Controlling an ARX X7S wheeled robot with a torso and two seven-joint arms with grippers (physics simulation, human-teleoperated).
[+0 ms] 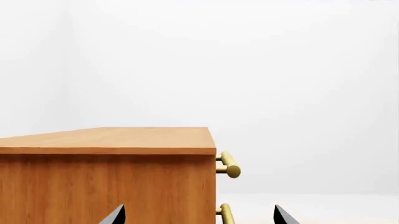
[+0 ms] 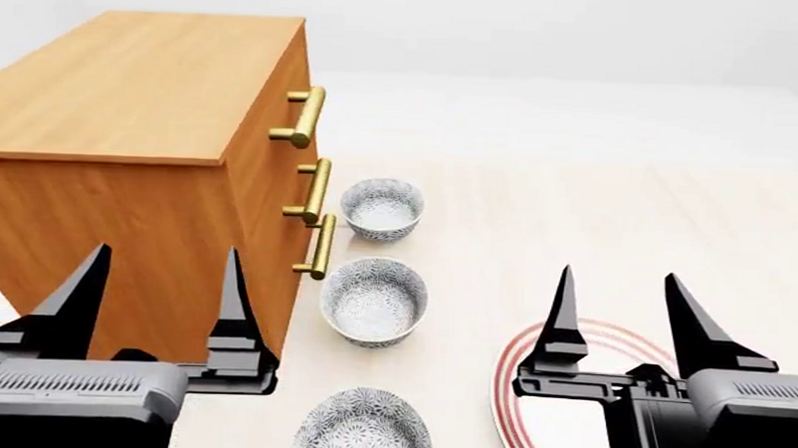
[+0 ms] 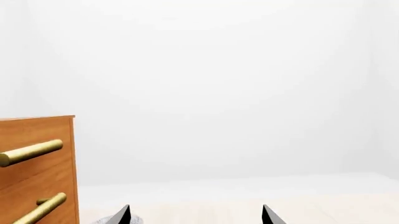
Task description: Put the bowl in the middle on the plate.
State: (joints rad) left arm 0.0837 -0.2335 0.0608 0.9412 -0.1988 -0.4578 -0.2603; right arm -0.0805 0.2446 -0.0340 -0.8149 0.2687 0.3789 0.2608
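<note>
Nothing is done yet: the bowl (image 2: 373, 300) sits on the table, middle of a row of three beside the cabinet (image 2: 135, 165), ahead of and between your two grippers, and the plate (image 2: 537, 383) lies empty partly beneath the right gripper (image 2: 622, 311). Both grippers stand with jaws apart and hold nothing; the left gripper (image 2: 162, 290) hovers in front of the cabinet's side. You still have the whole job left: reach the bowl, grasp, lift, carry it across to the plate and release.
</note>
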